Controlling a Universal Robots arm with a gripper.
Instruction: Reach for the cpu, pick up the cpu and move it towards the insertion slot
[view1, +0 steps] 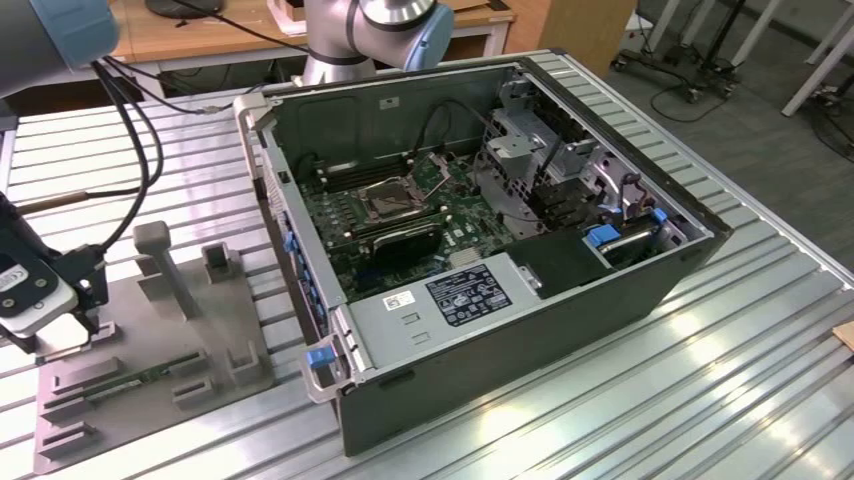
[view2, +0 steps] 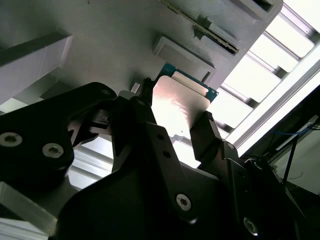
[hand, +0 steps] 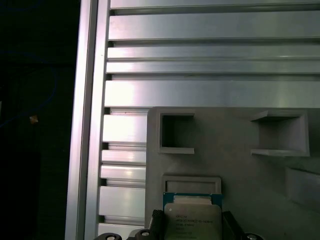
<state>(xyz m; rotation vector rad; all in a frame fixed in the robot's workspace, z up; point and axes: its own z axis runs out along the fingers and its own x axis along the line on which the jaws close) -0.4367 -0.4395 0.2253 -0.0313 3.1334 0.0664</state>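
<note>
Gripper (view2: 175, 112) low over grey fixture (view1: 160, 330); fingers (view2: 207, 135) closed on cpu, holding it just above its nest. Grasp likely wanted centring, even squeeze on opposite edges, no tilt

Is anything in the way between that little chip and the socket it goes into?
Yes. The cpu is held in the gripper just above the grey holder; in the exterior view, the holder's upright posts and the computer case's side wall stand between it and the insertion slot.

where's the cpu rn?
The cpu is held just above the grey fixture at the exterior view's left, between the gripper's fingers, outside the case.
</note>
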